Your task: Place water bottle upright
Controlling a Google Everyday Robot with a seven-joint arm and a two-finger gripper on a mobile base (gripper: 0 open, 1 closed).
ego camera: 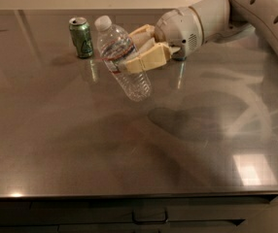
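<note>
The water bottle (pixel 123 57) is clear ribbed plastic with a white cap at the top left and a red-white-blue label band. It is tilted, cap leaning left, and held above the steel table (pixel 80 144). My gripper (pixel 135 52) reaches in from the right and is shut on the bottle around its label band. One cream finger (pixel 146 60) crosses the front of the bottle; the other lies behind it.
A green can (pixel 81 37) stands upright at the back left, close to the bottle's cap. A blue-silver can is mostly hidden behind my wrist (pixel 185 30). The table's front edge runs along the bottom, with drawers below.
</note>
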